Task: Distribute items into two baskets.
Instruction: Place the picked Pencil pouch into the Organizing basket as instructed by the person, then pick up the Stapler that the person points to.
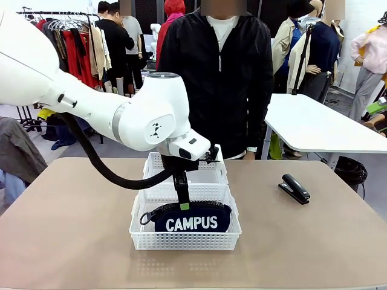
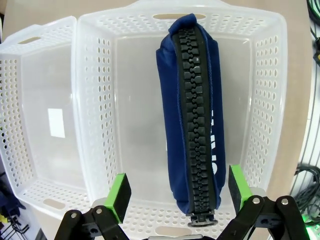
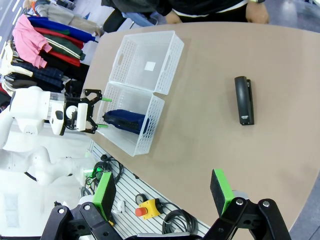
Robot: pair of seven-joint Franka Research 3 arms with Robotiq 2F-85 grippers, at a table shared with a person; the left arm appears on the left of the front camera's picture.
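left claw (image 2: 178,192) gapes over one pouch (image 1: 192,220) in the nearer of two baskets (image 1: 181,240). right claw (image 3: 162,192) gapes too; one stapler (image 1: 294,188) lies outside.

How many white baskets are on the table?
2. The near basket holds the navy CAMPUS pouch; the far basket sits right behind it.

The right gripper (image 3: 162,192) hangs above the tan table (image 3: 210,145), its green-padded jaws wide apart. A black stapler (image 3: 244,100) lies on the bare top, well apart from two touching white lattice baskets. The far basket (image 3: 131,55), toward the person's edge, carries a white label (image 3: 150,65). The near basket (image 3: 150,125), by the robot's edge, holds a navy pouch (image 3: 125,121), with the left gripper (image 3: 104,113) spread open beside it.
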